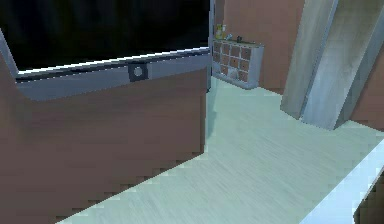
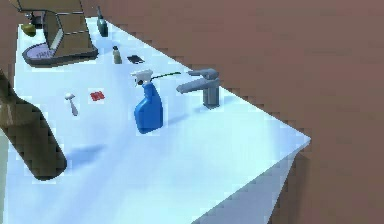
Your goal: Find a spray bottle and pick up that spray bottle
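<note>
1. Floor [image 1: 270, 140] of pale boards runs up the middle of the forward view toward a cubby shelf [image 1: 237, 58] at top centre. A dark panel [image 1: 100, 35] in a grey frame fills the upper left, and pale wooden panels stand at the upper right.
2. In the arm side view, a white counter [image 2: 210, 160] slopes from upper left to lower right. The spray bottle [image 2: 148, 108], blue with a white trigger head, stands upright left of centre. It is near the grey faucet [image 2: 203, 85] but not touching it, a likely spot for a cleaner to be left by the tap.
3. A tall dark bottle [image 2: 30, 135] stands at the left edge. A red square [image 2: 98, 96] lies left of the spray bottle. Small bottles and a tray [image 2: 45, 48] cluster at the upper left. All of these are well apart from the spray bottle, so a reach should find it uncrowded.
4. I cannot tell the end effector's state. The search looks finished to me, and the pick-up is not yet done.
</note>
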